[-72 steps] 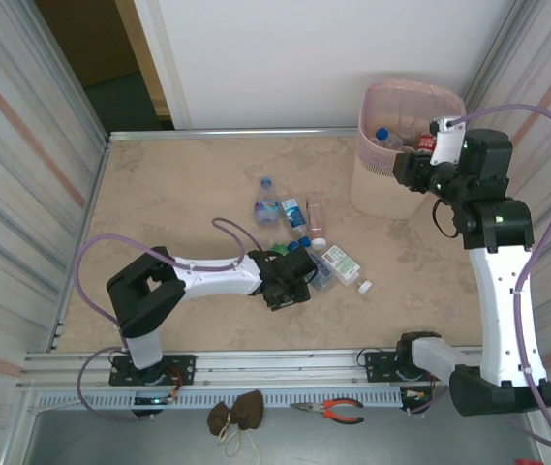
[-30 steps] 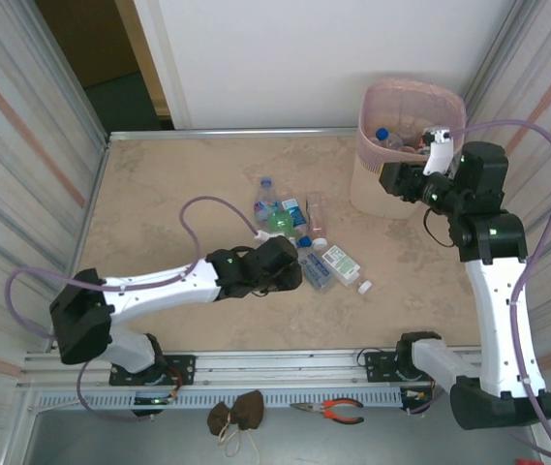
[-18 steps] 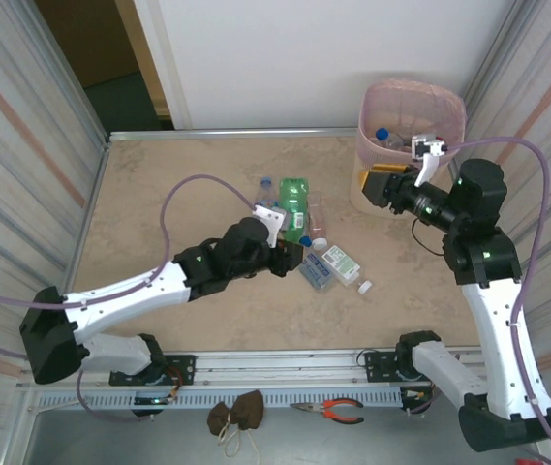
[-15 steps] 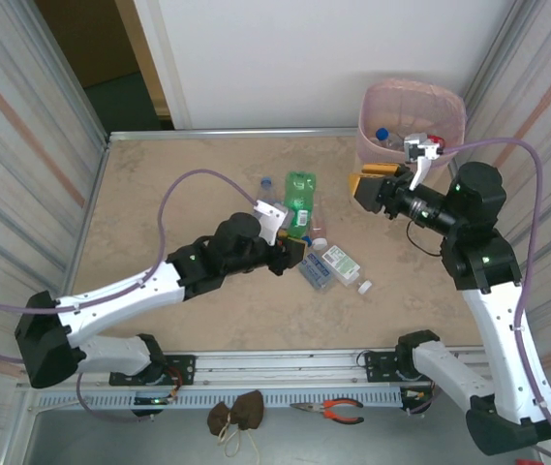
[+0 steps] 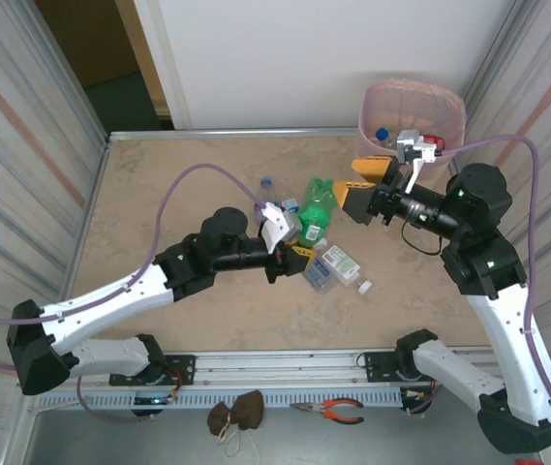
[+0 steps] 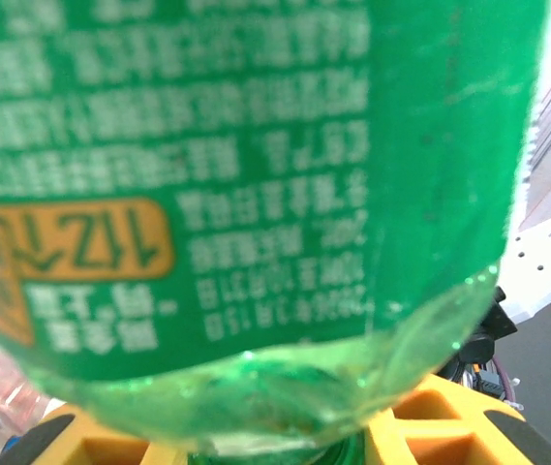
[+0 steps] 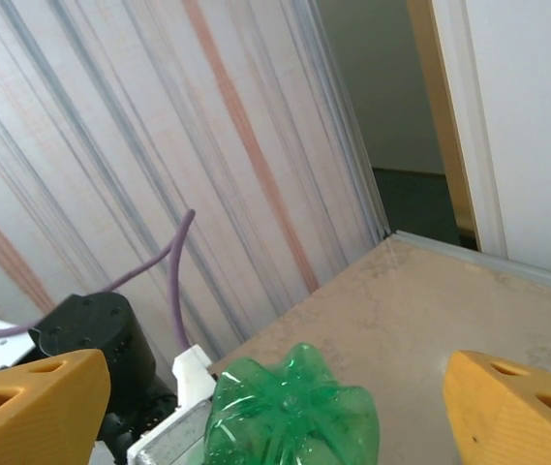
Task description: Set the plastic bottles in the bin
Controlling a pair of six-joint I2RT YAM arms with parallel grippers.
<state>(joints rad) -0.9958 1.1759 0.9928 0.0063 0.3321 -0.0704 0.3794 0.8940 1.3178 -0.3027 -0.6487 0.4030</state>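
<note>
Left claw (image 5: 297,255) pinching green bottle (image 5: 316,205); right claw (image 5: 362,186) spread wide, facing its base; bin (image 5: 446,97) behind right claw holds bottles (image 5: 384,137).

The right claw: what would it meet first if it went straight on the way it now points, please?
Probably the green bottle, base first, held by the left claw: it sits dead ahead of the open right claw.

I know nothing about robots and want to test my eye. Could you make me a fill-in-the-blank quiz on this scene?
1. The left gripper holds up a bottle whose colour is ____.
2. The right gripper faces that bottle with its jaws ____.
3. The bin behind the right gripper is pale ____.

Missing words: green; open; pink.
</note>
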